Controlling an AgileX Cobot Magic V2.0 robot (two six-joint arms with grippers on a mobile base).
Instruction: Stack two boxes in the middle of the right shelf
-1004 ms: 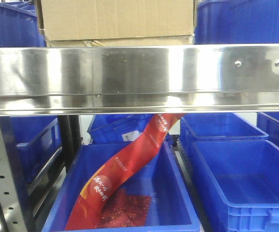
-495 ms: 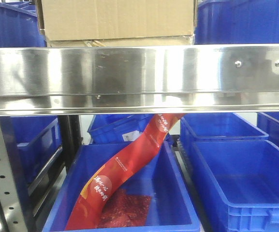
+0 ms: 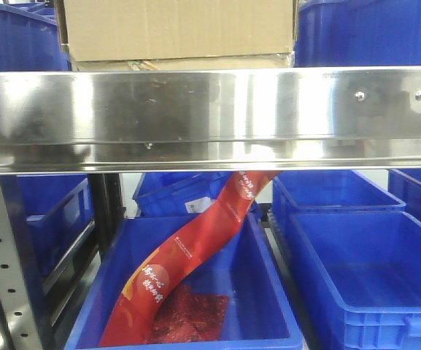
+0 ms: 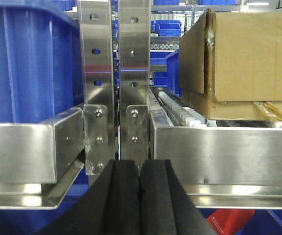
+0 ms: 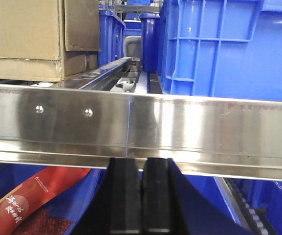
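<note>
Boxes [image 3: 177, 29]: two brown corrugated cartons on the roller shelf, one on the other. In the left wrist view the upper box [image 4: 250, 54] sits squarely on a flatter lower box [image 4: 238, 108], whose top edge shows torn tape. The right wrist view shows the same pair at far left [image 5: 23, 34].

Handling (judged): stiff but crushable card, likely light to moderate in weight, faces matt and not slippery. No handles or straps visible. Best held by pressing on two opposite side walls, one arm each side, low on the wall where the card is stiffest; pinching a flap risks tearing.

Shelf rail [image 3: 210, 117]: polished steel lip running in front of the boxes (anything lifted out must clear it).

Left gripper [image 4: 140, 196]: black pads pressed together, nothing between them, below the rail near an upright post [image 4: 115, 83].

Right gripper [image 5: 141, 196]: pads likewise closed and empty, just under the rail.

Surroundings: blue bins [image 5: 219, 49] beside the boxes; lower bin [image 3: 195, 292] holding a red packet [image 3: 188, 262].
</note>
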